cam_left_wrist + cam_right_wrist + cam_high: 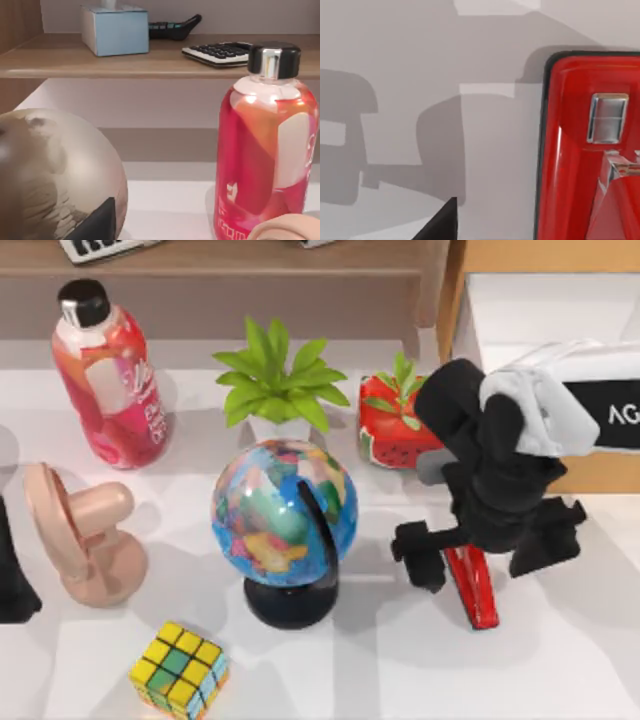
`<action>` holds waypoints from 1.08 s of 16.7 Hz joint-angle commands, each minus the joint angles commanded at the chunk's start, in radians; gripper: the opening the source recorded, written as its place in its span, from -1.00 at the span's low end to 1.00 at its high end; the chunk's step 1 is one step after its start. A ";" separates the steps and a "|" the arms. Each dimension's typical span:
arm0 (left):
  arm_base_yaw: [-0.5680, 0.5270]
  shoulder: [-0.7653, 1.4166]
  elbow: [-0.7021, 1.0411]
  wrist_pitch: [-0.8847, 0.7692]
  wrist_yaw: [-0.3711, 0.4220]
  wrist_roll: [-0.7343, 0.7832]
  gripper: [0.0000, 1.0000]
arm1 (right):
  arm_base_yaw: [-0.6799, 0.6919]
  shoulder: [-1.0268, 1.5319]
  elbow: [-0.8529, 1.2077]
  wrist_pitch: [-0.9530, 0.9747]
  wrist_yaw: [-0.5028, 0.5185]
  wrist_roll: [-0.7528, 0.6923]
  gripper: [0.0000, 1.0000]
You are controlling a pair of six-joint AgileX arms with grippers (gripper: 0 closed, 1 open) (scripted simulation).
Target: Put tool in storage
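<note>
The tool, a glossy red stapler [472, 586], lies on the white table to the right of the globe, pointing toward the front edge. My right gripper [483, 548] hangs directly over its rear end, open, with one black finger on each side of it and well apart from it. In the right wrist view the stapler's red top [580, 150] with its metal plate is very close. The storage, a light wooden drawer box [600, 472] with a white interior, stands at the back right behind the right arm. My left gripper [10, 585] is parked at the table's left edge.
A globe [285, 512] stands mid-table, left of the stapler. A watermelon-patterned cube [393, 430] and a potted plant [275, 380] sit behind it. A pink bottle [110, 375], a pink fan [85, 535] and a puzzle cube [180, 670] occupy the left. A brown shelf [220, 270] runs along the back.
</note>
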State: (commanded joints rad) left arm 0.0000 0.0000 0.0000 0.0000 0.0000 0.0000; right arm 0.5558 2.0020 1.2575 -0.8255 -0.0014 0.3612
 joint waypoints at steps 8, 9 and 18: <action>0.000 0.000 0.000 0.000 0.000 0.000 1.00 | 0.000 0.000 0.000 0.000 0.000 0.000 -0.81; 0.000 0.000 0.000 0.000 0.000 0.000 1.00 | 0.000 0.000 0.000 0.000 0.000 0.000 -0.96; 0.000 0.000 0.000 0.000 0.000 0.000 1.00 | -0.002 -0.002 0.000 0.000 0.001 0.000 -1.00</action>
State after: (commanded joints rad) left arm 0.0000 0.0000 0.0000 0.0000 0.0000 0.0000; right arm 0.5536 2.0002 1.2577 -0.8256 -0.0002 0.3614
